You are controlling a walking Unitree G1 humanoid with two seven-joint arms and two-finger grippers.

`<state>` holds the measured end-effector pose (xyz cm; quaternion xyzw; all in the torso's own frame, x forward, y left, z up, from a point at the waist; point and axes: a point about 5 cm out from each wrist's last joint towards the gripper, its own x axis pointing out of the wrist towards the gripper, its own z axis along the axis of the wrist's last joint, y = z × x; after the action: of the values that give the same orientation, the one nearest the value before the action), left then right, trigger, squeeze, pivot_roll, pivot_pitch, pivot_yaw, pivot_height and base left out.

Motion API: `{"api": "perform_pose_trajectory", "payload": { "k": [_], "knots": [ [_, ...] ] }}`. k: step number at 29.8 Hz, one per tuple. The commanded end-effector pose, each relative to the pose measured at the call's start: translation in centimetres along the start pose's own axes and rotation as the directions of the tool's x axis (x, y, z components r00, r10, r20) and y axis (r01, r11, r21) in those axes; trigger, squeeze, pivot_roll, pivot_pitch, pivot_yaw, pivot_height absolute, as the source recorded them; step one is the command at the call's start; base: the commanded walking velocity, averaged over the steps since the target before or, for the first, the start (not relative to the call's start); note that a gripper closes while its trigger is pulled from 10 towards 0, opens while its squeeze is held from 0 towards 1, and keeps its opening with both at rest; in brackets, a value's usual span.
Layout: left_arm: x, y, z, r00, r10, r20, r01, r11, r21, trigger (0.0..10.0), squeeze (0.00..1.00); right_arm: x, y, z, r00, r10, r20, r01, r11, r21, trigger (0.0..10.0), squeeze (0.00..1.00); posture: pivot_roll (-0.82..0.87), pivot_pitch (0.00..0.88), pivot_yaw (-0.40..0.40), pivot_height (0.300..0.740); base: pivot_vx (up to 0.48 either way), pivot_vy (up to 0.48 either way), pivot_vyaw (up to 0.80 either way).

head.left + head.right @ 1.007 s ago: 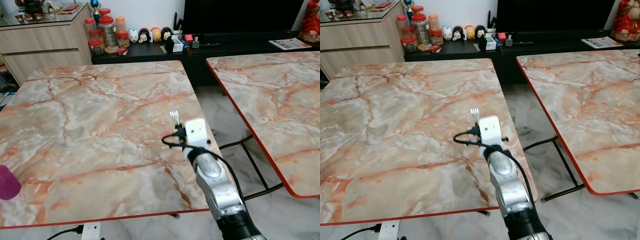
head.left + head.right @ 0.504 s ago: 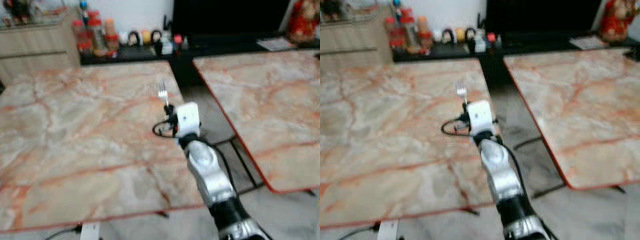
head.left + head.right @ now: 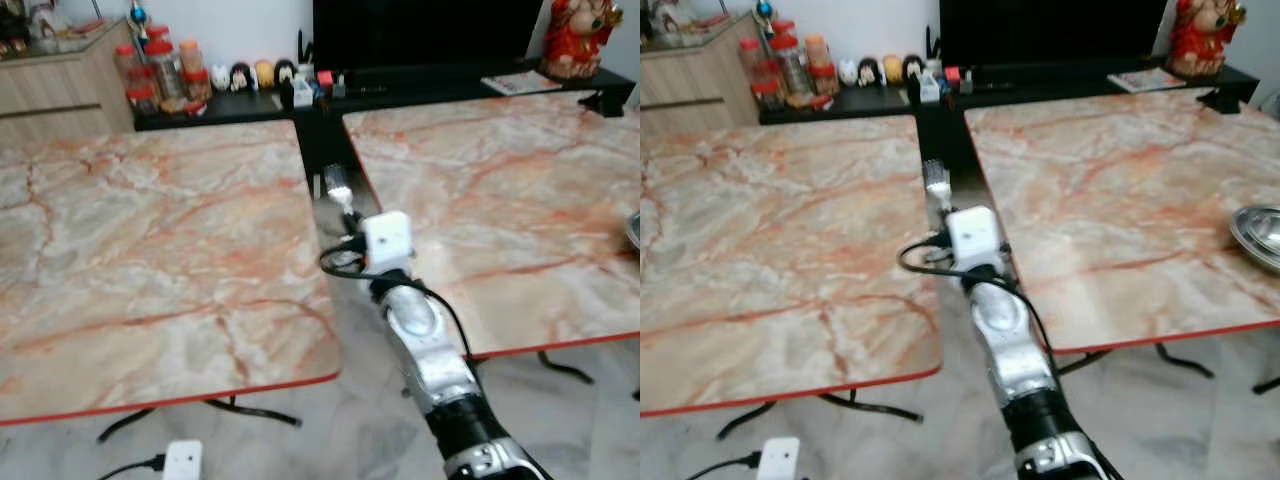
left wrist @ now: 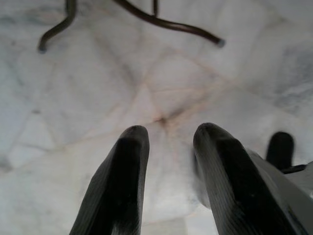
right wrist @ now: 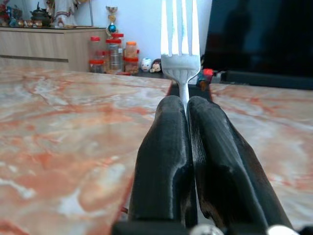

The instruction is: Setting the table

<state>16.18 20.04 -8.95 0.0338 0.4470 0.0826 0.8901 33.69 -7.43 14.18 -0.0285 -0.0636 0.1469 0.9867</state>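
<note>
Two marble-topped desks stand side by side, the left desk (image 3: 150,230) and the right desk (image 3: 500,210), with a narrow gap between them at centre frame. The right claw (image 5: 188,110) is clamped on a fork (image 5: 180,39), tines upward, held over that gap, near the middle of the head views. A metal dish (image 3: 1260,235) sits at the far right edge of the right desk. The left claw (image 4: 168,142) hangs low over the tiled floor (image 4: 146,83), fingers parted, holding nothing. Risk noted: the fork is pinched only by its thin handle; any jolt could tilt it or let it slip down between the desks.
</note>
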Motion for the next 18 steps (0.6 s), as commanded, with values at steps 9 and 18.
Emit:
{"api": "perform_pose_trajectory", "payload": {
  "k": [9,18],
  "knots": [
    [-0.09,0.52,-0.51,1.000,0.007,-0.019,-0.007,1.000,0.009,10.0,0.00,0.35,0.22,0.41,1.000,0.006,0.016,-0.005,0.999,-0.045,10.0,0.00,-0.04,0.000,0.046,0.740,0.000,-0.480,0.15],
    [-0.13,0.42,-0.64,1.000,0.006,-0.021,-0.006,1.000,0.007,10.0,0.00,0.37,-0.02,0.28,1.000,-0.011,0.011,0.011,1.000,-0.017,10.0,0.00,-0.03,0.000,0.043,0.740,0.000,-0.472,0.13]
  ]
}}
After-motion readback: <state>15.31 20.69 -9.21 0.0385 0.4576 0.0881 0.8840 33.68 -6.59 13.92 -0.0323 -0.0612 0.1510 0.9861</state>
